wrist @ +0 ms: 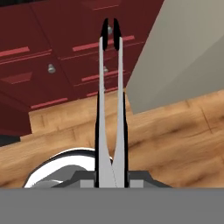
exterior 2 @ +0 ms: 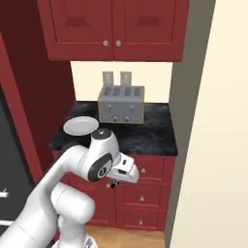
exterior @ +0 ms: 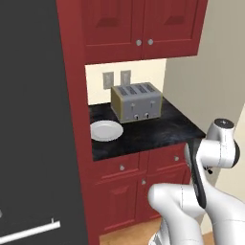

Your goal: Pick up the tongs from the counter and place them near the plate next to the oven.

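The tongs (wrist: 109,100) are thin silver arms with dark tips, standing nearly closed and pointing away from the hand toward the red drawers. My gripper (wrist: 111,129) is shut on them, its dark fingers pressing the arms from both sides. In the right base view the gripper (exterior 2: 115,183) hangs low in front of the drawers, below the edge of the black counter (exterior 2: 145,136). The white plate (exterior: 106,130) lies on the counter (exterior: 162,131) at its left end, beside the tall red panel. The plate (exterior 2: 81,125) is partly behind my arm's joint.
A steel four-slot toaster (exterior: 137,101) stands behind the plate against the wall. A dark oven front (exterior: 33,124) with a pale handle is at the left. Red drawers (wrist: 65,52) and a beige wall (exterior 2: 213,145) flank the hand above the wood floor (wrist: 175,131).
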